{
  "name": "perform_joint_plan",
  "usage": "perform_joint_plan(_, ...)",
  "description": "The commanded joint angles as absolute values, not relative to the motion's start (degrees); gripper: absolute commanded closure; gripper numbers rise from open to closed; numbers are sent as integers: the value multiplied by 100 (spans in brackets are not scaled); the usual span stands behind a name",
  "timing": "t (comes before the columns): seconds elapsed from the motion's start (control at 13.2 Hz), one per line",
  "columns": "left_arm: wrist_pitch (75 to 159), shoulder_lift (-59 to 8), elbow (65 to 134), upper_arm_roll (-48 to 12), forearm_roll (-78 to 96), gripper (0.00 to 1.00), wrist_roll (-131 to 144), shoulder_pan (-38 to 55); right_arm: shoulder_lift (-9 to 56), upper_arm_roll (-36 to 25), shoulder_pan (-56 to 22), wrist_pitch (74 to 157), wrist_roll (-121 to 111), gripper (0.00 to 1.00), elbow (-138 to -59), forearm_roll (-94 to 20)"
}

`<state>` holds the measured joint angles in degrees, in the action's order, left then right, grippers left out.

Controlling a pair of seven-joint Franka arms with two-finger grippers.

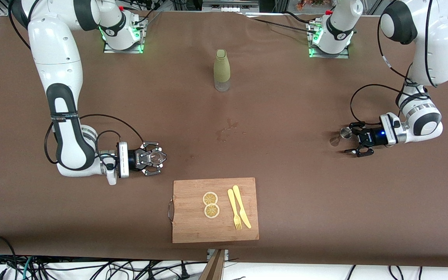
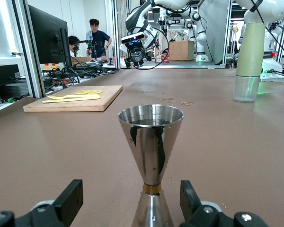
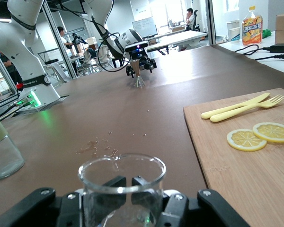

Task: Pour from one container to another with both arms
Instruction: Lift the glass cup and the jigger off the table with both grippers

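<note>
**Jigger between spread fingers, glass clamped at the other end**

The left gripper sits low at the left arm's end of the worktop, its fingers spread apart on either side of a steel jigger. The jigger stands upright on the brown surface between them; no finger visibly touches it. Its upper cup is open and shiny, with a brass-coloured band at the narrow waist.

The right gripper is at the right arm's end of the worktop, its fingers clamped on a clear glass, one finger on each side below the rim. The glass is upright.

Between the two, a few drops of liquid mark the middle of the worktop. Closer to the robot bases stands a bottle with a pale green sleeve and a clear bottom, upright and well apart from both grippers. Nearer the front camera lies a wooden cutting board with a metal handle at the end toward the right arm. On it rest two lemon slices, touching one another, and beside them a yellow fork and a yellow knife lying side by side.
</note>
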<state>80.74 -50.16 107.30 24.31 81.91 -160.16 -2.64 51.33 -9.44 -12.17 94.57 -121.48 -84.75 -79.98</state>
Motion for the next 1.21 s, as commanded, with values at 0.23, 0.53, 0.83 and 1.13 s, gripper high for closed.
perform_joint_plan(0.23,7901,-5221,10740,2575,8367,26,-17455,-88,4992,-984,-1248,9483,-11707,95,-8525,-7919)
perform_joint_plan(0.53,7901,-5212,10767,2593,8341,51,-17543,-88,4931,-976,-1274,9483,-11593,95,-8525,-7928)
perform_joint_plan(0.83,7884,-5194,10793,2601,8315,54,-17604,-88,4904,-967,-1283,9466,-11584,95,-8525,-7928)
perform_joint_plan(1.13,7761,-5177,10802,2663,8288,68,-17877,-88,4834,-976,-1310,9466,-11400,95,-8525,-7744)
